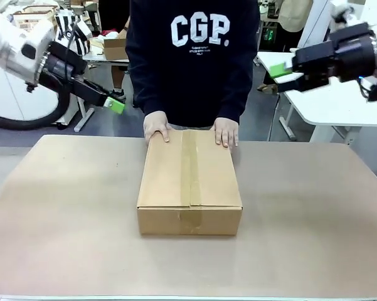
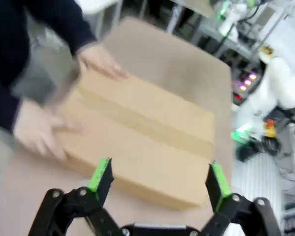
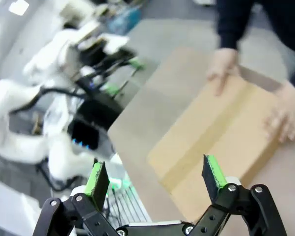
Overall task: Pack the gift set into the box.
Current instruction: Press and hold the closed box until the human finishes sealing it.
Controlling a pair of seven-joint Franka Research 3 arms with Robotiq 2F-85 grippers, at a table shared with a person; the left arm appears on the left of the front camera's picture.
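The box point(image 1: 189, 185) lies in the middle of the table, flaps shut and taped along the top. It also shows as the box point(image 2: 142, 135) in the left wrist view and the box point(image 3: 218, 132) in the right wrist view. A person's two hands point(image 1: 157, 127) rest on its far edge. The gift set is out of view. My left gripper point(image 1: 115, 104) hangs open, high above the table's left side. My right gripper point(image 1: 278, 72) hangs open, high at the right. Neither holds anything.
The person in a dark sweatshirt point(image 1: 191, 56) stands at the far side of the tan table point(image 1: 63, 219). White tables point(image 1: 329, 100) stand behind at the right, and another with a small carton point(image 1: 115, 47) at the back left.
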